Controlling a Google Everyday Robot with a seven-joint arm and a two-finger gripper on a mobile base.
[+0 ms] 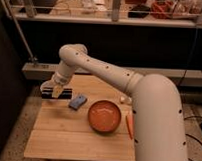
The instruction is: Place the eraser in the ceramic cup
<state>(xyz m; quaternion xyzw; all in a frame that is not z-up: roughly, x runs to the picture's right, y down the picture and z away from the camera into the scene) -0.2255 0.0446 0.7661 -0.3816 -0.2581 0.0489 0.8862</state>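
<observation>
The eraser (64, 95), a black bar, is held above the far left corner of the wooden table (67, 139). My gripper (57, 91) holds the eraser by its middle and covers some of it. The ceramic cup (125, 100), small and whitish, stands at the table's far right, just behind the orange bowl and half hidden by my arm. The arm stretches from the lower right across the table to the eraser.
A light-blue block (78, 101) lies right of the eraser. A wide orange bowl (104, 116) sits mid-table, with an orange carrot-like stick (129, 125) to its right. A ledge and railing run behind the table.
</observation>
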